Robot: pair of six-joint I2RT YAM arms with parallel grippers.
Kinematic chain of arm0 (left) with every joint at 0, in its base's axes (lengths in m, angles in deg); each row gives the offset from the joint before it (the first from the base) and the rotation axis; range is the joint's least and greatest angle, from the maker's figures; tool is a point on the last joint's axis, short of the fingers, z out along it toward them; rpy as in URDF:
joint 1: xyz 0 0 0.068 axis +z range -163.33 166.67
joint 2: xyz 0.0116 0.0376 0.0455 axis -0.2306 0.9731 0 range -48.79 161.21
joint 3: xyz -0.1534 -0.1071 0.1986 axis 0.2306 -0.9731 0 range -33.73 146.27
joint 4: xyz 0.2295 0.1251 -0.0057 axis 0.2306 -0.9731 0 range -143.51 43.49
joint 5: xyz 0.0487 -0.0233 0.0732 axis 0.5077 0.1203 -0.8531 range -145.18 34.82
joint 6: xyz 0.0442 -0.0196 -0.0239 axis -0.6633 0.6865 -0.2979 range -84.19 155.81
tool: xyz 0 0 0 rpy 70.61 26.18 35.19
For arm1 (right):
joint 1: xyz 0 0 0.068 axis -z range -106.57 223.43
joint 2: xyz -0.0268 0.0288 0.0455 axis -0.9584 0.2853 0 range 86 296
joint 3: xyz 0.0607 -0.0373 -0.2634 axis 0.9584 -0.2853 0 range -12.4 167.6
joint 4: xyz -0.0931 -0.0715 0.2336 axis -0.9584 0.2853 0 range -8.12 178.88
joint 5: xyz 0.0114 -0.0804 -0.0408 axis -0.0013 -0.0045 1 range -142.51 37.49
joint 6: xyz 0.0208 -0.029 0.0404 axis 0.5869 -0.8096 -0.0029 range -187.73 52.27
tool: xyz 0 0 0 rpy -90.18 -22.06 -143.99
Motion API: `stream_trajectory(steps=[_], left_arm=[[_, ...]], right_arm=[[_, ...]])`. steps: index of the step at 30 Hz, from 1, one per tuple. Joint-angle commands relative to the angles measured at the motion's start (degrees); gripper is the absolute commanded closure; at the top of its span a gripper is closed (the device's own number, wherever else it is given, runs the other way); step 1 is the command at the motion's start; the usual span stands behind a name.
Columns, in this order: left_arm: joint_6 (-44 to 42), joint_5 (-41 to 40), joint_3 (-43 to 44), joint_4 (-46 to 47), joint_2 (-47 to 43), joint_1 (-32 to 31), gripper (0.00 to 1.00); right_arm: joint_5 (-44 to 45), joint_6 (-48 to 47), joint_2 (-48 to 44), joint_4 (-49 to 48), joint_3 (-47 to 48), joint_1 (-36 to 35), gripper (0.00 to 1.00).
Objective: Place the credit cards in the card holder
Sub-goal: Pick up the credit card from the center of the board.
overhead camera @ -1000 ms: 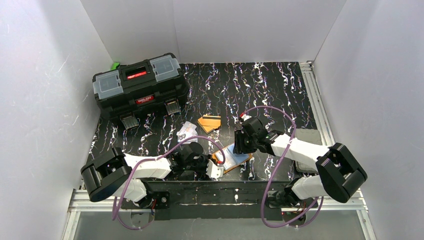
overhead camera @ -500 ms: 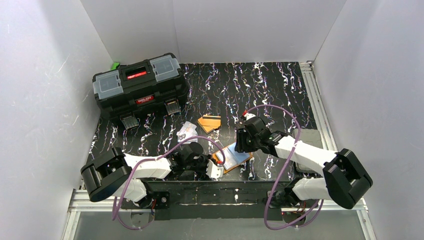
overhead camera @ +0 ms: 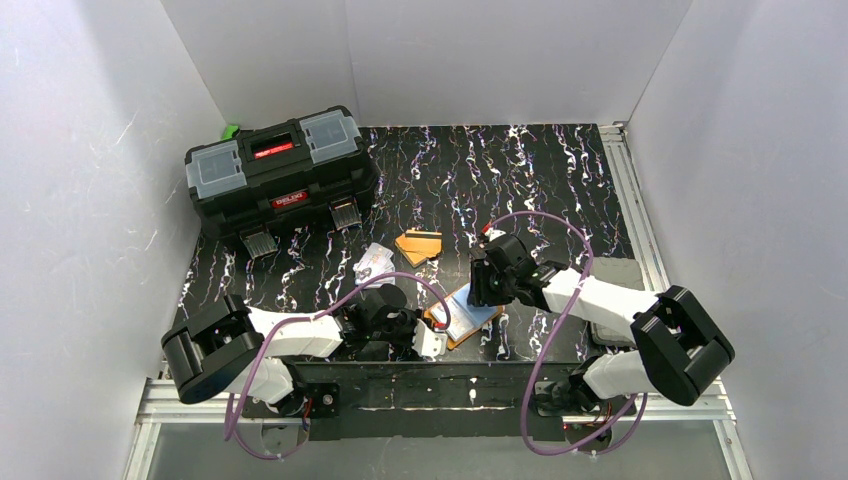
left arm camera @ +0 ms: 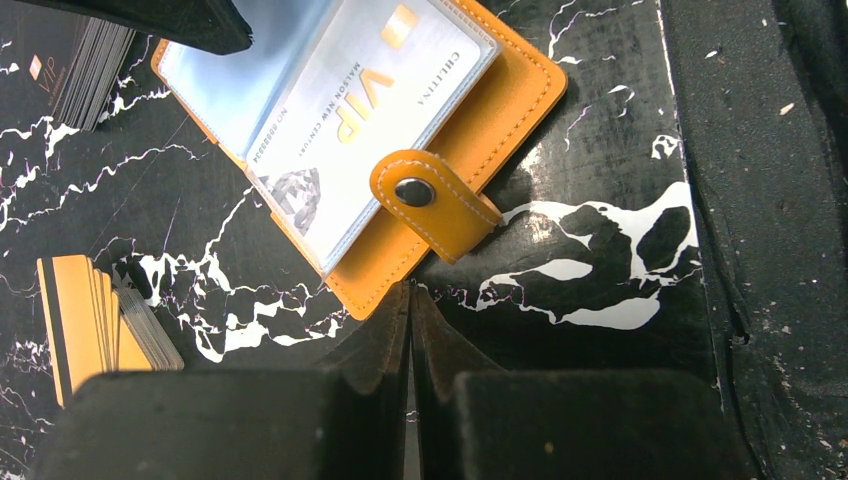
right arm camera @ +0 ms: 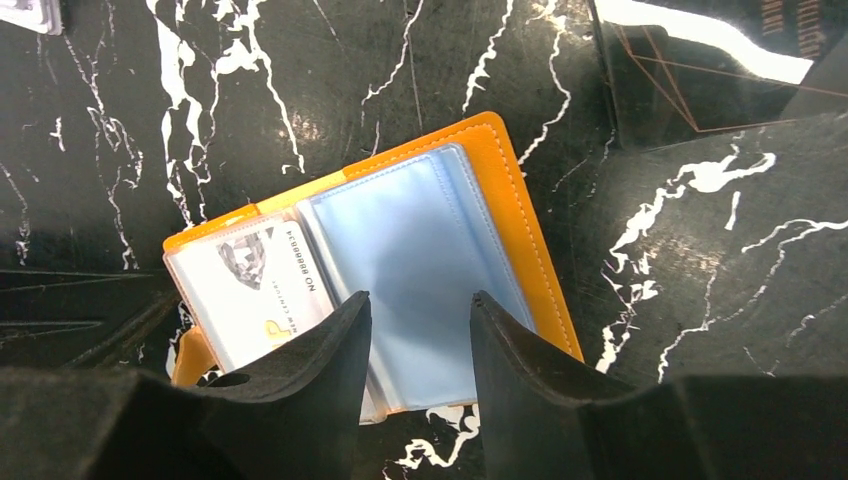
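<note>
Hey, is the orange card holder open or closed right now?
Open: the card holder lies spread flat, clear sleeves showing, one holding a white card.

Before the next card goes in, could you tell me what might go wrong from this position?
The shut left hand sits just at the edge of the open orange leather-like card holder, beside its snap tab; the holder may slide or fold.
The empty right hand hangs over the clear bluish sleeve; pressing down could crumple it.
The thin orange striped cards lie stacked tightly; several might lift together.
</note>
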Motion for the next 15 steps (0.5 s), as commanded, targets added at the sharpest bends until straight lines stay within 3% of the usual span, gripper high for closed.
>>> stream_trajectory(steps=[1, 10, 15], left_arm=[[0.21, 1.05, -1.26, -3.83, -0.33, -0.26, 1.0], [-0.16, 1.03, -1.26, -3.81, -0.22, -0.25, 1.0], [-0.06, 1.13, -1.34, -3.84, -0.39, -0.3, 1.0]], right_arm=[[-3.7, 1.33, 1.16, -1.83, -1.91, -0.11, 0.52], [-11.64, 2.67, 0.1, -4.87, -2.91, -0.65, 0.54], [-6.16, -0.42, -3.72, 0.0, 0.1, 0.19, 0.54]])
